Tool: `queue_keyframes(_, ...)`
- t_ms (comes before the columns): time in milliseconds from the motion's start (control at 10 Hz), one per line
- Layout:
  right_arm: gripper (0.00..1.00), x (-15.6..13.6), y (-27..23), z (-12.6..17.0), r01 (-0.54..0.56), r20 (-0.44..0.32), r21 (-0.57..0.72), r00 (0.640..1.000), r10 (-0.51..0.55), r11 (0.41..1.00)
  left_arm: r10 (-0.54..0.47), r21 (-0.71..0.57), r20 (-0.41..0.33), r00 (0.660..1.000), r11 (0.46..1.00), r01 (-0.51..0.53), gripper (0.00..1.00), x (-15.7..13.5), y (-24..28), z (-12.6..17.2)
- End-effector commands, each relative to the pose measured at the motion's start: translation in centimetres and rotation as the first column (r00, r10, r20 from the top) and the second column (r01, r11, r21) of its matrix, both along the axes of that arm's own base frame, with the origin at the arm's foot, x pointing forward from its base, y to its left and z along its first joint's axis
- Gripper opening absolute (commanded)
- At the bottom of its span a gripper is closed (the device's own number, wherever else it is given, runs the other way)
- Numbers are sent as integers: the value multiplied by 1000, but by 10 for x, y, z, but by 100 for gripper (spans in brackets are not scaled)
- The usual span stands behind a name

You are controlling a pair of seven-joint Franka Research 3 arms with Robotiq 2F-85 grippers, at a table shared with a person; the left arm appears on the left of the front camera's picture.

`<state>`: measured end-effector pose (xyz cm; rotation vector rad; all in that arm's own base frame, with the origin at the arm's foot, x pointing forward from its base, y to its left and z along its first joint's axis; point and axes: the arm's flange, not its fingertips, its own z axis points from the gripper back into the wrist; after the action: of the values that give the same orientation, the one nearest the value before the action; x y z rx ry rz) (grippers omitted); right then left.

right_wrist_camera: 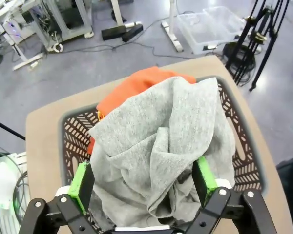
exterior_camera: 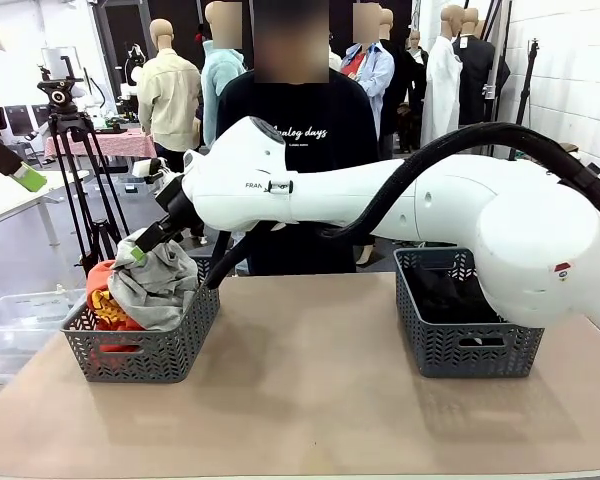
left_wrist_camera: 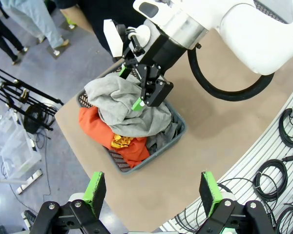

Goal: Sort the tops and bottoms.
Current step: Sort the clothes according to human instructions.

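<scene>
Right gripper (right_wrist_camera: 142, 183) spread wide, green pads (right_wrist_camera: 81, 184) flanking the light grey sweatshirt (right_wrist_camera: 161, 146) it sits over, gripping nothing. Sweatshirt heaped on top of the orange T-shirt (left_wrist_camera: 100, 129) in the left grey basket (exterior_camera: 140, 350). Black bottoms (exterior_camera: 442, 290) lie in the right grey basket (exterior_camera: 470, 350). Left gripper (left_wrist_camera: 152, 192) open and empty, high above the table (exterior_camera: 310, 400). Person (exterior_camera: 295, 130) stands at far side.

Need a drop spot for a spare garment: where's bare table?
Bare: tabletop between left basket and right basket, plus the near strip. Crowded: left basket, piled with grey sweatshirt and orange T-shirt, right gripper over it.
</scene>
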<state>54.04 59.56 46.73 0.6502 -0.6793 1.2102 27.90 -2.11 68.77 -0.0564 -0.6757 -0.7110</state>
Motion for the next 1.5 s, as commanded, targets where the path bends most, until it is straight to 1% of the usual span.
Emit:
queue_keyframes(0, 100, 2, 0, -2, -1, -10, 2, 1000, 1, 1000, 8, 6, -1, 1000, 1000, -8, 100, 1, 0, 2)
queue_keyframes(1400, 100, 2, 0, -2, -1, -10, 2, 1000, 1, 1000, 8, 6, -1, 1000, 1000, -8, 100, 1, 0, 2)
